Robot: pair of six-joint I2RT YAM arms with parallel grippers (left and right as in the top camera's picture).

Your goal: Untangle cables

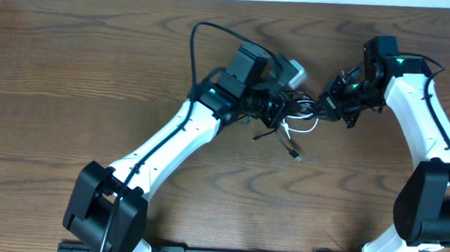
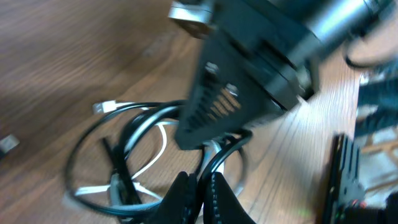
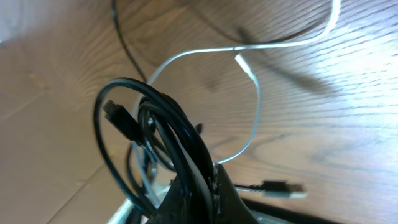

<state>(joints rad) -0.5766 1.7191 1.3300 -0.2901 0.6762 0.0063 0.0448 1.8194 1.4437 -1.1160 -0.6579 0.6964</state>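
Note:
The cables are held bunched above the table, between my two grippers. The white cable (image 1: 308,129) loops out under the bundle, and a plug end (image 1: 294,153) trails toward me. My left gripper (image 1: 282,110) is at the bundle's left side. In the left wrist view it (image 2: 202,177) is shut, with a strand of the black cable (image 2: 81,140) running up from between its fingertips beside the white cable (image 2: 163,140). My right gripper (image 1: 328,107) is at the right side. In the right wrist view it (image 3: 208,177) is shut on loops of the black cable (image 3: 102,134), with the white cable (image 3: 255,106) arcing behind.
The brown wooden table (image 1: 96,73) spreads all round the bundle. The right arm's black housing (image 2: 249,68) hangs close over the left wrist view. A loose plug (image 3: 283,186) hangs in the air by the right fingers. A thick robot wire (image 1: 194,47) arcs above the left arm.

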